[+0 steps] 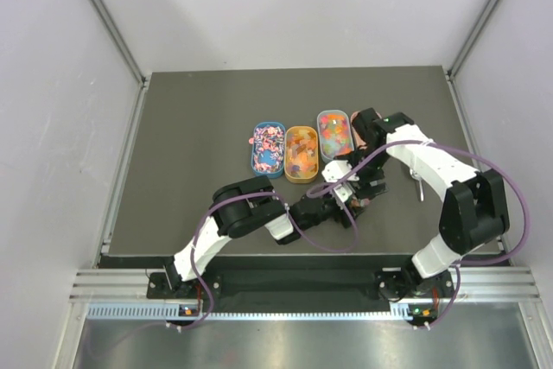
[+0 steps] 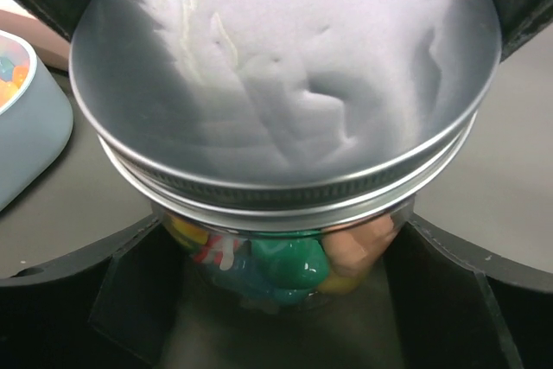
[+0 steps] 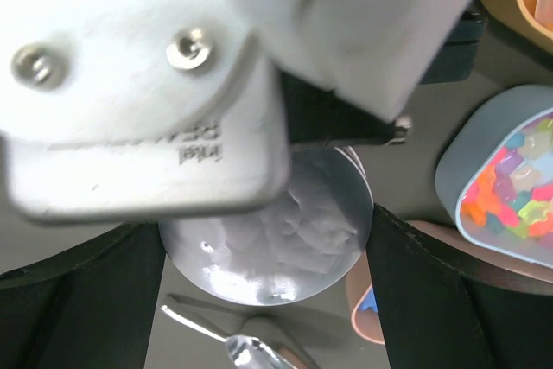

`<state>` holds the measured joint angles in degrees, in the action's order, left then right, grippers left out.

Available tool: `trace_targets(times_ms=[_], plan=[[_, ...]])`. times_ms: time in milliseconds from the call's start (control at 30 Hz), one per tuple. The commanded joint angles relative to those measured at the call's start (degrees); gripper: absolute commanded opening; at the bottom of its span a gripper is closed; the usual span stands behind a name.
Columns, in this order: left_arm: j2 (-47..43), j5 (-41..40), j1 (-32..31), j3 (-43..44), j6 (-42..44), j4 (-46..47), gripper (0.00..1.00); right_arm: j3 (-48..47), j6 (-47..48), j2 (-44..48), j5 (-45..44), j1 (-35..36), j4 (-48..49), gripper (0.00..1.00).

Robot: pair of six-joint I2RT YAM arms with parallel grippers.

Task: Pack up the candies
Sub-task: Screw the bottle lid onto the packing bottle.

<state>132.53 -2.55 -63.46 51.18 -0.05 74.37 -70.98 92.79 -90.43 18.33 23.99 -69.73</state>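
Dark tabletop [image 1: 190,153], white walls round it, both arms meeting right of centre just in front of a row of oval trays [image 1: 267,123]. Left gripper [image 2: 285,308] looks clenched on the clear jar [image 2: 384,235], black fingers [image 2: 130,300] against either side of the glass below the metal lid [image 2: 285,84]. Candies [image 2: 285,265]: some show through the jar wall, green, orange, yellow. More lie loose in the trays, with rainbow gummies in the grey tray [image 3: 454,174] just beside the jar. Right gripper [image 3: 266,244] hangs over the lid from above, jaws spread to the rim on both sides. Can't tell if it is clamped or only bracketing, since the left wrist's camera body blocks the top of that view. Silver scoop [image 3: 249,353] lies on the table near the jar, apart from both grippers. Judgement: the step is turning the lid on a jar that already holds candies, most likely closing it. To do it well, the left holds the body firm so the jar can't spin. The right centres on the lid, grips the rim evenly and rotates about the jar's axis with no side push. Risks: the wrists are very close and could collide, a crooked lid could cross-thread, and the jar could knock the neighbouring tray.
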Motion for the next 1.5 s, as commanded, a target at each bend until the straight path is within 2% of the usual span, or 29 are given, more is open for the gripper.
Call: trace_targets(times_ms=[0, 567, 767, 800, 867, 967, 1167, 1467], plan=[[7.7, -0.5, 0.4, -4.3, 4.6, -36.0, 0.00, 3.7, -12.3, -2.7, 2.9, 4.0, -6.0, 0.68], [7.2, 0.2, 3.3, -3.7, 2.2, -36.8, 0.00, 15.0, -50.6, -2.3, 9.1, 4.6, 11.5, 0.68], [7.3, 0.4, 3.5, -3.5, 2.0, -37.0, 0.00, 12.3, -61.1, -6.0, 7.7, 4.7, 14.4, 0.75], [7.3, 0.3, 3.5, -3.5, 2.0, -37.0, 0.00, 11.6, -61.8, -7.7, 7.8, 4.7, 13.8, 0.80], [7.3, 0.3, 3.5, -3.5, 2.0, -37.2, 0.00, 11.0, -62.3, -9.5, 8.5, 4.8, 13.2, 0.99], [7.2, 0.3, 3.5, -3.5, 2.1, -37.2, 0.00, 11.1, -63.4, -9.9, 8.8, 4.9, 14.0, 1.00], [7.6, -0.1, 3.5, -3.4, 2.4, -37.2, 0.00, 11.5, -61.2, -4.1, 8.9, 5.4, 14.4, 1.00], [8.6, -0.2, 3.6, -2.8, 2.4, -37.3, 0.00, 5.0, -48.6, 4.1, 12.0, 6.6, 1.8, 1.00]])
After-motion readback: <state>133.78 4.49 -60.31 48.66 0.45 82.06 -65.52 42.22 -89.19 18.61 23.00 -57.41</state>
